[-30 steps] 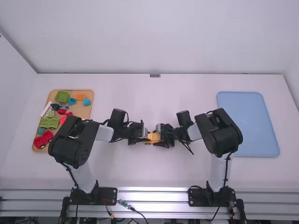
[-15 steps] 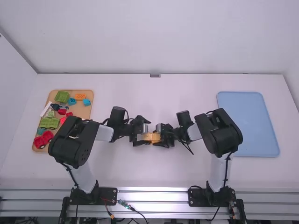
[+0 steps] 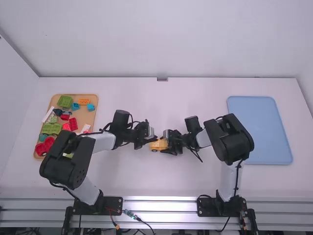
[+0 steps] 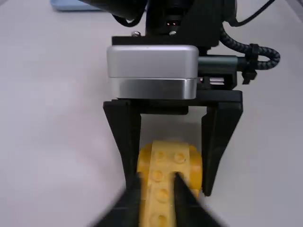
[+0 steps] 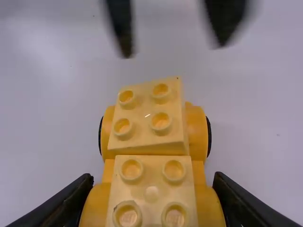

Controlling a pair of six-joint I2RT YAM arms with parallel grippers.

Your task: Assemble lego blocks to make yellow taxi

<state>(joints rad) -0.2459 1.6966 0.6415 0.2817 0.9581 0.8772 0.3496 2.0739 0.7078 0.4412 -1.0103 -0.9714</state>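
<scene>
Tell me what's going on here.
A yellow toy taxi seems to be coming together. The right gripper has its fingers closed on it. On top, one yellow block sits straight, while a second yellow block sits crooked. The left gripper is near that crooked end, fingers nearly closed. Other toy pieces lie on a tan tray.

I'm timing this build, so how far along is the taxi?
Placed: a straight yellow block and a crooked block, both on the wheeled base. In hand: the right hand grips the base; the left hand is nearly closed, holding nothing. Remaining: the crooked block probably needs squaring up and pressing down.
</scene>
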